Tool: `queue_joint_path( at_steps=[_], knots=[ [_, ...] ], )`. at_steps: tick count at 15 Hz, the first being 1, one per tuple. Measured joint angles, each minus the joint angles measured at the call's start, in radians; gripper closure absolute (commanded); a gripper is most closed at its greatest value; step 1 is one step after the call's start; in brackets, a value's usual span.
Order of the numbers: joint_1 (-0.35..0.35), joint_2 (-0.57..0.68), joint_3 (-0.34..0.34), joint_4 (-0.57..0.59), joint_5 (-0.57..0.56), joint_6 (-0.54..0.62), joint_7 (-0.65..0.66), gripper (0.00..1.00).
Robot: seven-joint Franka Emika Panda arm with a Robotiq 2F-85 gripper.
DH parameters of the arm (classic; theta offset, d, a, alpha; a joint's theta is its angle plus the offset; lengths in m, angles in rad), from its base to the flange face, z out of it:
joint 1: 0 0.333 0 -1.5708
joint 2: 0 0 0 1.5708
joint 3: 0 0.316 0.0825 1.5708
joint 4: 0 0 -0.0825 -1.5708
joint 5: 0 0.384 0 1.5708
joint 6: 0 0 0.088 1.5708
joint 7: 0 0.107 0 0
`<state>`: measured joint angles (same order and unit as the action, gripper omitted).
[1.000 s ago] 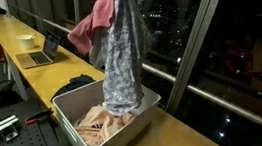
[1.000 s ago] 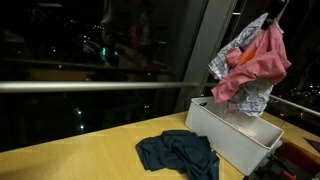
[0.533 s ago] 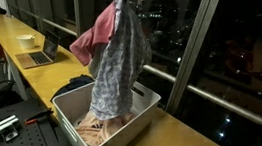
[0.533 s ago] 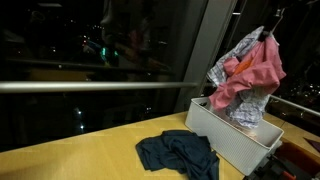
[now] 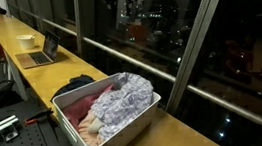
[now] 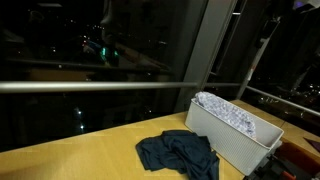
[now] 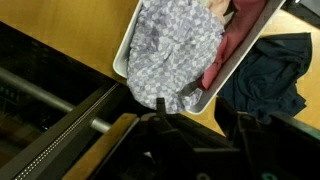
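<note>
**Gripper** (image 7: 198, 110): fingers apart, nothing between them. It hangs high over the bin, clear of the cloth.

**Bin** (image 5: 129, 142): white and open-topped. It stands on the table (image 6: 80, 150) and fills most of the width up to the window edge. Its walls keep loose cloth together.

**Patterned cloth** (image 5: 123, 106): inside the bin on top, slumped in a heap under its own weight.

**Pink cloth** (image 5: 80, 103): also in the bin, touching the patterned cloth, at the side nearest the dark garment.

**Dark garment** (image 6: 178, 155): crumpled on the bare table, just beside the bin's long wall and outside it.

**Laptop** (image 5: 40, 54), **bowl** (image 5: 26, 40): farther along the table, well apart from the bin.

**Views:**
- Only the wrist view shows the spacing of the fingers, and it looks straight down on both cloths (image 7: 175, 45).
- In an exterior view the bin wall (image 6: 230, 145) hides the pink cloth.
- The laptop and bowl appear in only one exterior view.
</note>
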<state>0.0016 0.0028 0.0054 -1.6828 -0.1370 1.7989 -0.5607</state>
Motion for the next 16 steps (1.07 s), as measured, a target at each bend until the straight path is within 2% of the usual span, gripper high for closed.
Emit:
queue_joint_path(
  at_steps=[2, 3, 9, 16],
  knots=[
    [0.002, 0.0, 0.002, -0.006, 0.0, 0.006, -0.001, 0.01],
    [0.007, 0.0, 0.007, -0.012, 0.002, 0.01, -0.001, 0.0],
    [0.102, 0.058, 0.099, -0.075, 0.0, 0.094, 0.049, 0.0],
    [0.207, 0.293, 0.184, -0.115, -0.04, 0.261, 0.15, 0.0]
  ],
)
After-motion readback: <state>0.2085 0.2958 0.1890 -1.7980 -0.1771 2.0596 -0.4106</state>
